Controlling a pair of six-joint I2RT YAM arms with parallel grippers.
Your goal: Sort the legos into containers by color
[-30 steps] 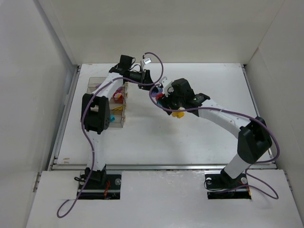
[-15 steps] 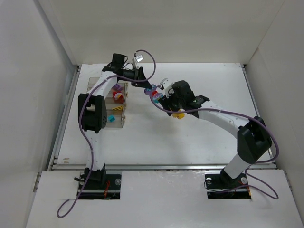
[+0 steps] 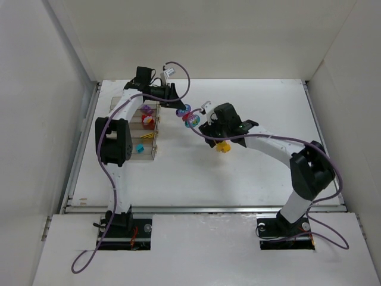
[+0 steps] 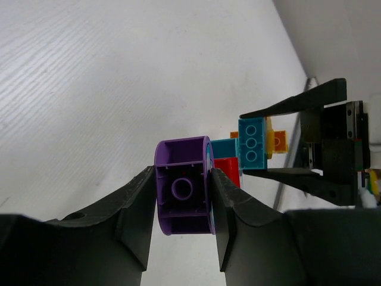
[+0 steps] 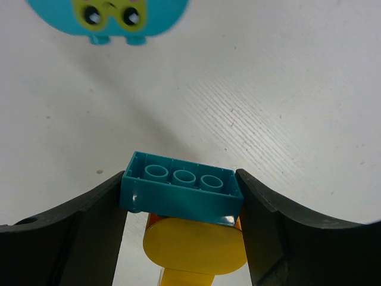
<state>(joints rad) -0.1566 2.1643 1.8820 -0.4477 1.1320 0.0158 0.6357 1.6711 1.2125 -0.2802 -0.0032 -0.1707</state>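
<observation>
My left gripper (image 4: pixel 181 179) is shut on a purple lego (image 4: pixel 181 190), held above the table; in the top view this gripper (image 3: pixel 180 111) is just right of the containers (image 3: pixel 153 156). A red lego (image 4: pixel 227 173) shows right behind the purple one; I cannot tell whether they are joined. My right gripper (image 5: pixel 181 179) is shut on a teal lego (image 5: pixel 181 193) with a yellow piece (image 5: pixel 193 244) against its underside. It faces the left gripper from the right (image 3: pixel 196 122). A cyan rounded piece (image 5: pixel 110 15) hangs ahead of it, apart from the teal lego.
The joined clear bins stand at the left and hold purple (image 3: pixel 146 109), red (image 3: pixel 147 120), yellow (image 3: pixel 147 136) and cyan (image 3: pixel 139 148) pieces, one colour per bin. White walls enclose the table on three sides. A yellow piece (image 3: pixel 223 146) shows below the right wrist.
The left wrist has swung back and to the left, and the right gripper has barely moved sideways. The coloured bricks between the two grippers now show in the top view.
</observation>
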